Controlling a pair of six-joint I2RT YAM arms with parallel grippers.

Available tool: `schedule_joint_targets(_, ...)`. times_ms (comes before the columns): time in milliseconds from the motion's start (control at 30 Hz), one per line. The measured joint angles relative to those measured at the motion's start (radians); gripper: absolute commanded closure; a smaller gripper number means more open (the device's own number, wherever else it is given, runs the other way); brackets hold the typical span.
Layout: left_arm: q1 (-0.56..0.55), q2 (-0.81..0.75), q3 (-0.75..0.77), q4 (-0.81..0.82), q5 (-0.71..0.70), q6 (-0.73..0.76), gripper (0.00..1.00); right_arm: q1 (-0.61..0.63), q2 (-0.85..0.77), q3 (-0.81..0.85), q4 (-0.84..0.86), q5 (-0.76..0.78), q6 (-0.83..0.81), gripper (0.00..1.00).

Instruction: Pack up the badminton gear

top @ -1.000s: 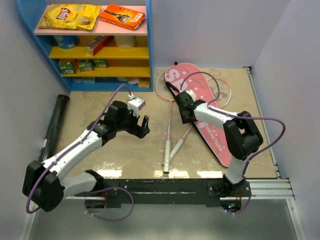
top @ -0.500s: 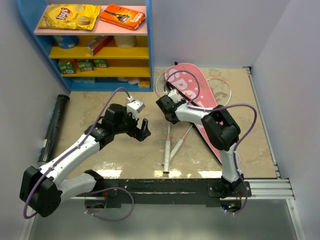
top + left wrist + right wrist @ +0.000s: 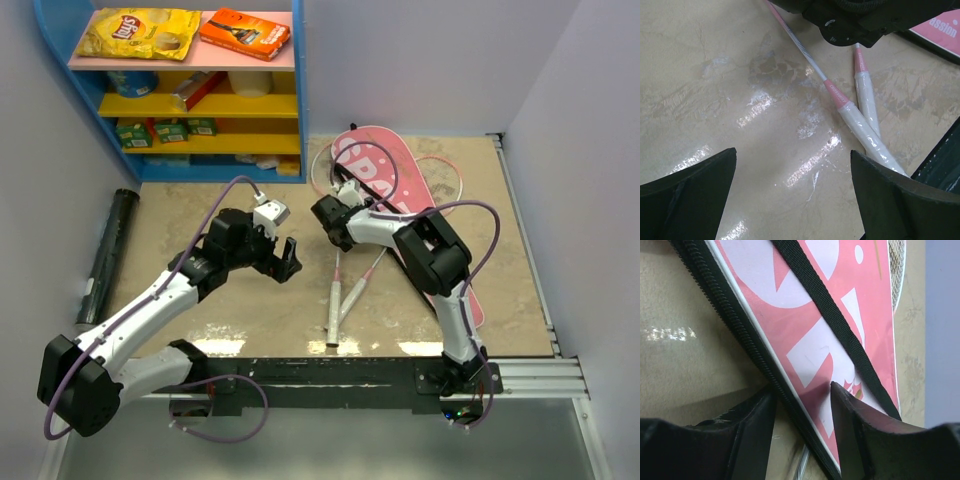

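Note:
The pink bag (image 3: 432, 262) lettered "SPORT" lies flat at the right, partly over the heads of two pink-and-white rackets (image 3: 336, 262). Their white handles (image 3: 862, 131) cross near the front. My right gripper (image 3: 325, 215) is at the bag's left edge. In the right wrist view its fingers (image 3: 800, 390) stand open astride the bag's black zipper edge (image 3: 747, 357), one on the floor side and one over the pink top (image 3: 840, 315). My left gripper (image 3: 288, 258) hovers wide open over bare floor (image 3: 793, 152), left of the handles. The long black tube (image 3: 105, 255) lies by the left wall.
A blue shelf (image 3: 298, 120) with snack packets and boxes stands at the back left. Small pale things (image 3: 270, 166) at its foot are too small to tell. A black strap (image 3: 835, 315) runs across the bag. Walls close in on both sides, and the arms' rail (image 3: 330, 370) runs along the front.
My right gripper has swung left from the bag's middle to its left edge beside the racket heads. The left arm has barely shifted and stays open.

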Motion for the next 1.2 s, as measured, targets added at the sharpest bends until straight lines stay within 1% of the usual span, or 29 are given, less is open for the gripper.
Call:
schedule_joint_targets(67,0.0,0.0,0.0,0.0,-0.004,0.0,0.0,-0.001,0.008,0.001,0.0,0.011,-0.006,0.62)
schedule_joint_targets(100,0.0,0.0,0.0,0.0,-0.007,0.0,0.0,-0.004,0.013,0.001,0.0,0.011,-0.008,0.72)
schedule_joint_targets(167,0.0,0.0,0.0,0.0,-0.012,0.0,0.0,-0.011,0.019,0.001,-0.002,0.015,-0.018,0.85)
schedule_joint_targets(200,0.0,0.0,0.0,0.0,-0.014,0.0,0.0,-0.016,0.02,0.0,-0.001,0.015,-0.026,0.95)
schedule_joint_targets(233,0.0,0.0,0.0,0.0,-0.018,0.0,0.0,-0.019,0.02,0.0,-0.001,0.016,-0.034,1.0)
schedule_joint_targets(433,0.0,0.004,0.0,0.0,-0.034,0.001,0.0,-0.038,0.018,-0.011,0.019,0.039,-0.082,1.0)
schedule_joint_targets(567,0.0,0.004,0.0,-0.001,-0.043,0.001,0.0,-0.039,-0.025,-0.029,0.016,0.032,-0.095,1.0)
schedule_joint_targets(633,0.0,0.004,0.0,-0.001,-0.051,0.001,0.0,-0.039,-0.079,-0.03,-0.001,0.021,-0.099,1.0)
schedule_joint_targets(767,0.0,0.004,0.0,-0.001,-0.061,0.001,0.0,-0.039,-0.237,-0.01,-0.049,-0.018,-0.098,1.0)
schedule_joint_targets(933,0.0,0.004,0.0,-0.001,-0.065,0.001,0.0,-0.039,-0.406,0.103,-0.136,-0.1,-0.074,1.0)
schedule_joint_targets(1033,0.0,0.004,0.0,-0.001,-0.066,0.002,0.0,-0.037,-0.484,0.162,-0.178,-0.17,-0.037,1.0)
schedule_joint_targets(1200,0.0,-0.006,0.0,-0.001,-0.069,0.008,0.0,-0.047,-0.579,0.227,-0.253,-0.317,0.083,1.0)
